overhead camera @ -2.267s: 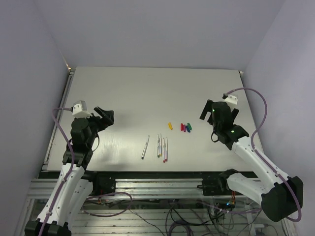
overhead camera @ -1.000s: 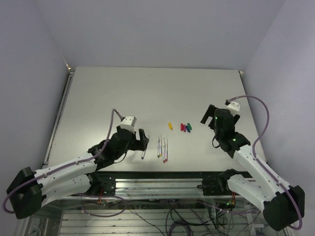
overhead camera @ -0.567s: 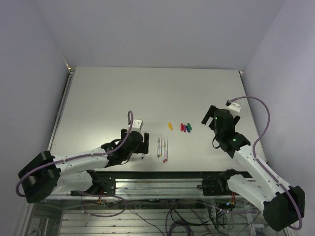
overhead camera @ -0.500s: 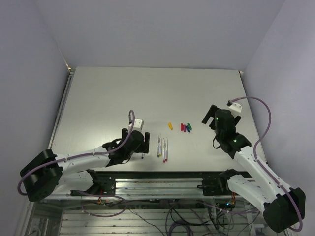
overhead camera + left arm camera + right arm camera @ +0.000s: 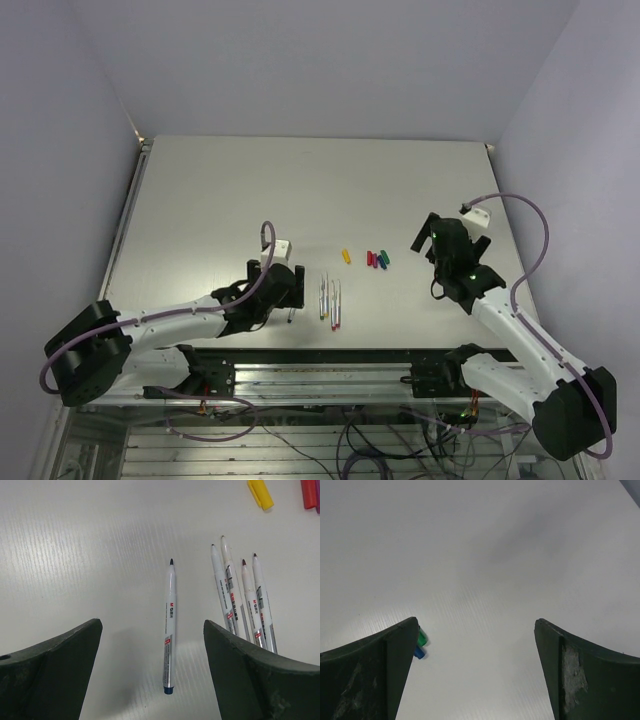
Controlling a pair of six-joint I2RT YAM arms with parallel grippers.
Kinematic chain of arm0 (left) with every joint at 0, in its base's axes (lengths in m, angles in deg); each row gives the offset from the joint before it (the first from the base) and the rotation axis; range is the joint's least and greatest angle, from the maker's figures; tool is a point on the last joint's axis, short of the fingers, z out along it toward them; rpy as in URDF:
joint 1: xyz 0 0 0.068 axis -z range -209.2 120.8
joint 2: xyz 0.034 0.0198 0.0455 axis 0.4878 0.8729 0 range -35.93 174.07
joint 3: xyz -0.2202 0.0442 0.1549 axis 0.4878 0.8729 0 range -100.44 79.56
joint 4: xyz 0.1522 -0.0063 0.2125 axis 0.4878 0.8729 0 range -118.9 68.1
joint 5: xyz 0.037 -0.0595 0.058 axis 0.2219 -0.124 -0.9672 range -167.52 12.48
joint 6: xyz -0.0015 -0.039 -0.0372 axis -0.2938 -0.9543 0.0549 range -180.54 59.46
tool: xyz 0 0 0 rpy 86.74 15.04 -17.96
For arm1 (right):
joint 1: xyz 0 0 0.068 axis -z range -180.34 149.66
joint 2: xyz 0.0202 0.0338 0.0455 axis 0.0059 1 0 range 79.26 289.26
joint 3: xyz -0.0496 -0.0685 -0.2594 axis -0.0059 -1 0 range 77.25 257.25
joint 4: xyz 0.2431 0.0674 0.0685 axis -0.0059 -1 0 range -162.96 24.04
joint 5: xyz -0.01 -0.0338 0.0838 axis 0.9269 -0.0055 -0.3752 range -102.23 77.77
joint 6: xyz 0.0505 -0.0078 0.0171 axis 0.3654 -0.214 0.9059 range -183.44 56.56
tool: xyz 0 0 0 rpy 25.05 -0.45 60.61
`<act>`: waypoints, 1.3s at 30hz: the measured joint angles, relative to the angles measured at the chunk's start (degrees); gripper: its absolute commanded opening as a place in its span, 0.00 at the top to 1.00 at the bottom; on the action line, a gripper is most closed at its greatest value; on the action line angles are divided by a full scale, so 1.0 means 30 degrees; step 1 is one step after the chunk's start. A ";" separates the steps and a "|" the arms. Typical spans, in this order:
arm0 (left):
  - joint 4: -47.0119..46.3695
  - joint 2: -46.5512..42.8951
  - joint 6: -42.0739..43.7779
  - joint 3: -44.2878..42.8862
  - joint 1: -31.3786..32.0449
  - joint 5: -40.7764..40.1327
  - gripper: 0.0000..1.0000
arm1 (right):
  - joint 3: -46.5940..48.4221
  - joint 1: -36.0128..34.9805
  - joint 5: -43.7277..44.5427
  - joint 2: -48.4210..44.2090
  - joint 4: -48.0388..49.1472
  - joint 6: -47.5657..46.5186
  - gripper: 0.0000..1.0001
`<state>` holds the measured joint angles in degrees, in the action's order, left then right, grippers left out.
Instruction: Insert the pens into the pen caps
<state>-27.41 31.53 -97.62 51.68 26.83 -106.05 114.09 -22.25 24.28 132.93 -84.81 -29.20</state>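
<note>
I'm on the first pickup: no pen is capped yet, and all five lie bare on the bench (image 5: pixel 250 190). My left gripper (image 5: pixel 151 625) is spread wide and empty. It straddles the lone pen (image 5: pixel 170 625), which lies between the fingers (image 5: pixel 60 670) and touches neither.

As I judge it, the next move is a straight drop, then a close across the barrel's middle. The four other pens (image 5: pixel 240 600) lie bunched just right of the lone pen, so that finger has little room. To its left is open bench, and the bench's near edge is close behind its butt end.

The caps (image 5: pixel 376 259) sit farther right of the lone pen, with the yellow cap (image 5: pixel 346 256) nearest it. My right gripper (image 5: pixel 476 625), also spread and empty, hovers beyond them, with the green cap (image 5: pixel 422 638) and blue cap (image 5: pixel 419 653) showing beside one finger.
</note>
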 measured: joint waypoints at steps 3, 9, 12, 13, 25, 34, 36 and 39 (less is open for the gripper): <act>0.0240 0.0583 -0.0015 -0.0364 0.0000 0.0080 0.06 | 0.0051 0.0000 -0.0022 0.0189 -0.0284 0.0015 0.05; 0.0918 0.2215 -0.0226 -0.1399 0.0000 0.0423 0.06 | 0.0051 0.0000 -0.0335 0.0474 -0.0466 0.0080 0.14; 0.1195 0.2412 -0.0415 -0.1596 0.0007 0.0772 0.06 | 0.0051 0.0000 -0.0546 0.0517 -0.0466 0.0087 0.15; 0.1392 0.2375 -0.0517 -0.1705 0.0007 0.0889 0.06 | 0.0051 0.0000 -0.0597 0.0517 -0.0466 0.0087 0.15; 0.2463 0.0896 -0.1756 -0.2084 0.0007 0.1027 0.06 | 0.0044 0.0000 -0.0991 -0.0962 -0.0182 0.0153 0.18; 0.3359 0.0889 -0.2630 -0.2084 0.0007 0.0525 0.06 | 0.0219 0.0000 -0.1188 -0.0554 -0.0109 0.0146 0.18; 0.3934 0.0984 -0.2667 -0.2244 0.0007 0.0539 0.06 | 0.0219 0.0000 -0.1246 -0.0590 -0.0102 0.0146 0.19; 0.4852 0.1530 -0.2790 -0.2994 0.0007 0.0546 0.06 | 0.0219 0.0000 -0.1377 -0.0634 -0.0080 0.0146 0.19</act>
<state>-12.85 36.12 -105.99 42.70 26.85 -104.41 114.75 -22.25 20.15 131.03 -85.05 -28.76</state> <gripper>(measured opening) 0.937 0.813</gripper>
